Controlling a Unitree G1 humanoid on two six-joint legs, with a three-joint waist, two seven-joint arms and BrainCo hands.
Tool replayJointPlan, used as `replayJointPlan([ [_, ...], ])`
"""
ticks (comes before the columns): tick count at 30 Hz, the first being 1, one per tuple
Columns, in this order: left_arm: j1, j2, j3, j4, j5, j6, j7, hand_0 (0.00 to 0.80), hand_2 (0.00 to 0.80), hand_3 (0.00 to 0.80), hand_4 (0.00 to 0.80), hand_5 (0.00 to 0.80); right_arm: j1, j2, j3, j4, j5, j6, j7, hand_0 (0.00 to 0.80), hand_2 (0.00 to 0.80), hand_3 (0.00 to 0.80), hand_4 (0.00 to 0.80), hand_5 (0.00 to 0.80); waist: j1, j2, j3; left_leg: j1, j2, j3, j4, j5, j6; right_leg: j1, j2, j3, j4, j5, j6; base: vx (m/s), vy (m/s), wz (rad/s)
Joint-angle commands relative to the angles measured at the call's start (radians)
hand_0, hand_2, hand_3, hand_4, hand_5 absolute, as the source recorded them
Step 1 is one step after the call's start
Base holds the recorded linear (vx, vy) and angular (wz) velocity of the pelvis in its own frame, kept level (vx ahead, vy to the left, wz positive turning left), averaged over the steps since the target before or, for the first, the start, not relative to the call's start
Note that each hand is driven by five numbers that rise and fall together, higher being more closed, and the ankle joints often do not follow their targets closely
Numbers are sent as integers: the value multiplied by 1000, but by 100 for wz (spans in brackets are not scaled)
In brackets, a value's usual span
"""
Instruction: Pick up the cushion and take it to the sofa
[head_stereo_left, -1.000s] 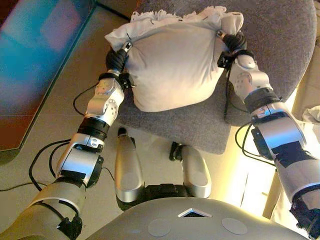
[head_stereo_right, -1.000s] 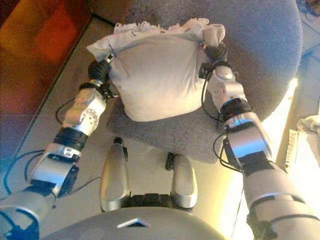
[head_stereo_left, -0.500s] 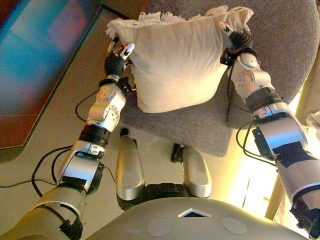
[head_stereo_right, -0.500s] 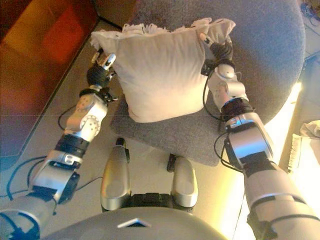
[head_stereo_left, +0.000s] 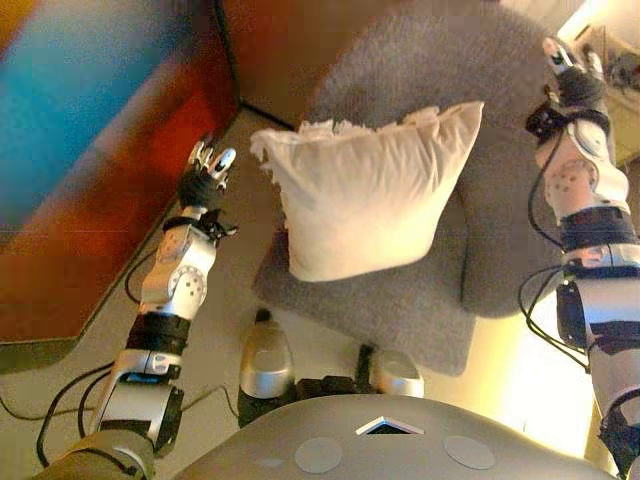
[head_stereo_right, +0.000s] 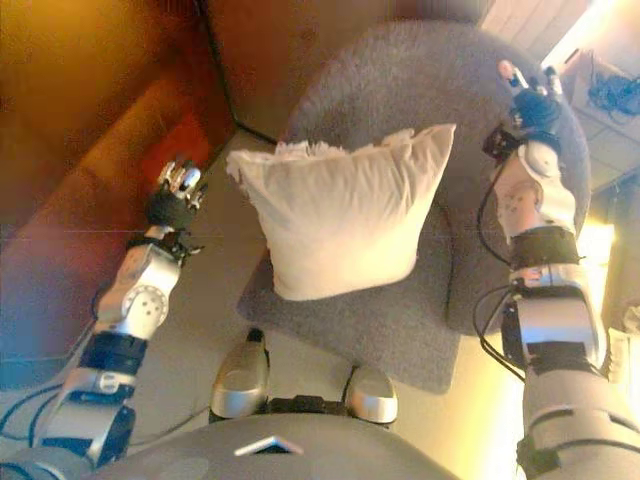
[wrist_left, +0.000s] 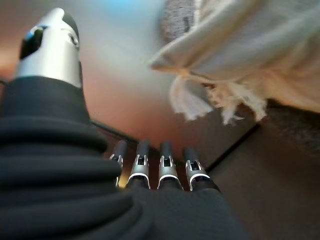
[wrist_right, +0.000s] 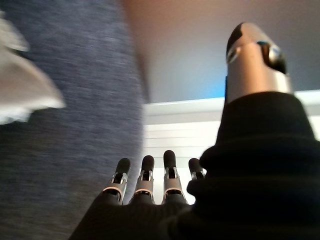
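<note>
The cream cushion (head_stereo_left: 365, 195) with a frilled top edge stands upright on the seat of the grey sofa (head_stereo_left: 400, 295), leaning toward its back. No hand touches it. My left hand (head_stereo_left: 203, 180) is open, out over the floor to the left of the cushion; its wrist view shows straight fingers (wrist_left: 165, 170) with the cushion's frilled corner (wrist_left: 260, 45) apart from them. My right hand (head_stereo_left: 568, 80) is open, raised by the sofa's right edge; its wrist view shows straight fingers (wrist_right: 150, 175) beside the grey sofa fabric (wrist_right: 65, 150).
A dark red-brown cabinet (head_stereo_left: 100, 200) runs along the left, close to my left hand. Beige floor (head_stereo_left: 225, 300) lies between it and the sofa. A pale slatted surface (head_stereo_right: 520, 20) and a box with cables (head_stereo_right: 610, 90) are at the upper right.
Both hands have let go of the cushion and swung outward, left hand to the left, right hand up and right. The cushion now rests on the sofa seat. The camera view has shifted.
</note>
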Motion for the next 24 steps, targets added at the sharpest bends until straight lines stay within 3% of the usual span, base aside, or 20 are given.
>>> replayJointPlan([
  [1,64,14,25,-89,-41,-15,-69,0,0,0,0,0,91,-41,-50,-82,-19,-97,14,0,0,0,0,0,5,15,-84,47,79,28,-70,53,-42,-78,-31,-18,5,80,21,-38,70,3],
  [9,222,-36,98,-151,-74,-50,-192,0,0,0,0,0,401,105,-133,-282,-34,-145,237,0,0,0,0,0,-24,20,-102,69,43,76,-86,33,-13,-83,-39,-21,-58,136,35,-79,80,-4],
  [14,284,-79,131,-206,-188,-47,-373,0,0,0,0,0,545,270,-117,-388,31,-223,426,0,0,0,0,0,-52,22,-107,79,23,108,-107,27,6,-102,-43,-14,-77,167,46,-115,51,-10],
  [15,284,-91,122,-211,-219,-38,-452,0,0,0,0,0,572,302,-96,-387,30,-255,484,0,0,0,0,0,-62,21,-105,81,17,117,-114,25,11,-111,-46,-13,-79,175,50,-132,37,-14],
  [18,267,-95,102,-179,-235,-97,-440,0,0,0,0,0,607,341,-54,-347,72,-247,527,0,0,0,0,0,-86,23,-109,93,6,141,-134,26,16,-129,-51,-14,-85,193,59,-125,48,-14],
  [24,280,-114,118,-132,-224,-103,-417,0,0,0,0,0,688,419,-11,-328,111,-222,583,0,0,0,0,0,-110,28,-122,99,-25,154,-162,23,31,-154,-55,-11,-87,206,62,-100,32,-14],
])
